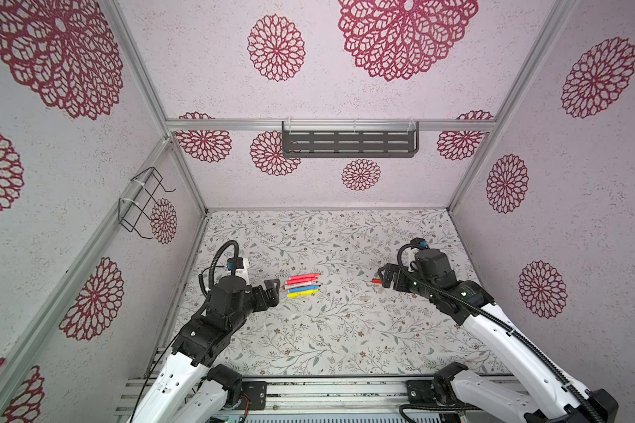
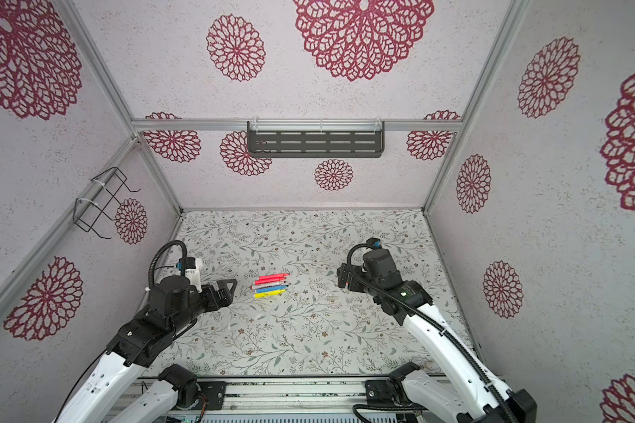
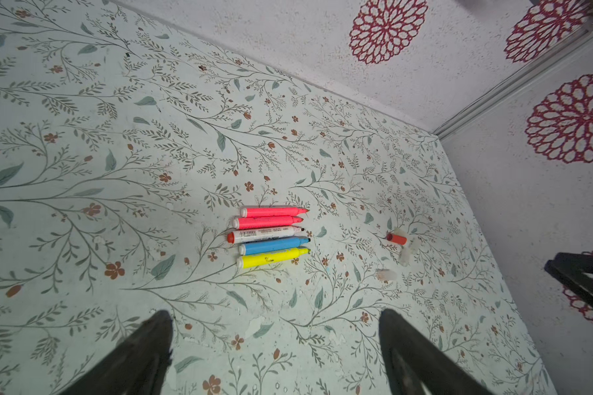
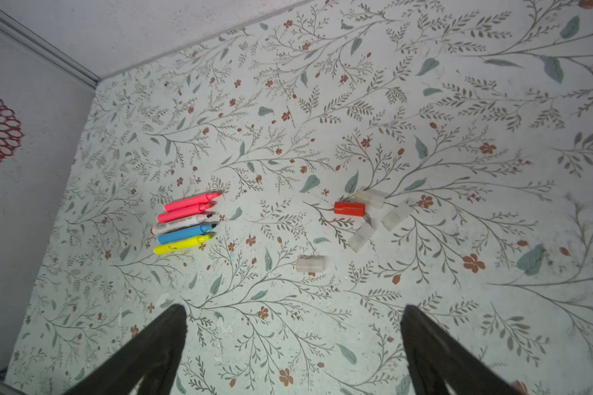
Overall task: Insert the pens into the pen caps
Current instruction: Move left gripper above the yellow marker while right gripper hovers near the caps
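Several pens (image 1: pixel 303 285) lie side by side in a neat row mid-table: two pinkish-red, one white, one blue, one yellow (image 3: pixel 271 236) (image 4: pixel 185 222), all with tips pointing right. The pen caps lie loose to the right of them: a red cap (image 4: pixel 349 209) (image 3: pixel 396 238) (image 1: pixel 375 281) with three clear caps around it (image 4: pixel 396 215), and one clear cap (image 4: pixel 310 264) apart from the cluster. My left gripper (image 1: pixel 274 293) (image 3: pixel 274 314) hovers open just left of the pens. Open too, my right gripper (image 1: pixel 384 278) (image 4: pixel 294 307) hangs over the cap cluster. Neither holds anything.
A floral mat (image 1: pixel 327 340) covers the table, boxed in by patterned walls on three sides. On the back wall hangs a grey slotted shelf (image 1: pixel 349 143), and a black wire rack (image 1: pixel 143 201) on the left wall. A metal rail (image 1: pixel 327 395) runs along the front edge.
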`<action>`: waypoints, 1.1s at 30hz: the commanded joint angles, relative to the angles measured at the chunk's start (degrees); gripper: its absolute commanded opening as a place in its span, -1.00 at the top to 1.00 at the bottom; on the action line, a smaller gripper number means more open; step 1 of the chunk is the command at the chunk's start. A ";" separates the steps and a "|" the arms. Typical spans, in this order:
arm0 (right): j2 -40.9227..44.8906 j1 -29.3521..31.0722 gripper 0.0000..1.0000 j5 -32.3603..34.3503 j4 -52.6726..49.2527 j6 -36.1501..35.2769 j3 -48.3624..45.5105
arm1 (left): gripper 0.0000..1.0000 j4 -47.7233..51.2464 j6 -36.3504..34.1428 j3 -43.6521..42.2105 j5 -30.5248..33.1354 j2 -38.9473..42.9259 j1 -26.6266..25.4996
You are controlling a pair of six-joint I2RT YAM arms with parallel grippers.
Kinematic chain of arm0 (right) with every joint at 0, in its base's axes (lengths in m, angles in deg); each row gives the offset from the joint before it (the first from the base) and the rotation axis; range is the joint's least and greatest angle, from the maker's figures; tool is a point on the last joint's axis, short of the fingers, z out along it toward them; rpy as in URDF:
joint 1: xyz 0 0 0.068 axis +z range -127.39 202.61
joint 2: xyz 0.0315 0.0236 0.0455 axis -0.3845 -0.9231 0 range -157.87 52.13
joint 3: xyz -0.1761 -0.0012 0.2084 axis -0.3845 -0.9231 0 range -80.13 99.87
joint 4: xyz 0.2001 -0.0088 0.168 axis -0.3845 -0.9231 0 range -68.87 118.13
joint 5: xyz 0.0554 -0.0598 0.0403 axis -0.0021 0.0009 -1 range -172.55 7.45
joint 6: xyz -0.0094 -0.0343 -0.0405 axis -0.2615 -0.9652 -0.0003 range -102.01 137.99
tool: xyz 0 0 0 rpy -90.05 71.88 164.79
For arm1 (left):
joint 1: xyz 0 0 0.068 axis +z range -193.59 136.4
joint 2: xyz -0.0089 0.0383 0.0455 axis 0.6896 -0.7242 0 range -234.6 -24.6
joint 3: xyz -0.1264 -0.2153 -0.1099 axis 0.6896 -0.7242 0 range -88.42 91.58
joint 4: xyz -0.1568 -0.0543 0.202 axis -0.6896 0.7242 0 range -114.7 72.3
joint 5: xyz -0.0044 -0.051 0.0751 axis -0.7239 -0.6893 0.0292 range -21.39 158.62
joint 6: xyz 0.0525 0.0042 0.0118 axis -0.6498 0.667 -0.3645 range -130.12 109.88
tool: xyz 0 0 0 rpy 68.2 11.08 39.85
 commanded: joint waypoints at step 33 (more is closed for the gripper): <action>5.31 2.47 -0.90 -1.34 3.85 0.87 -9.17 | -0.63 -3.56 2.44 2.85 0.53 -12.21 -6.81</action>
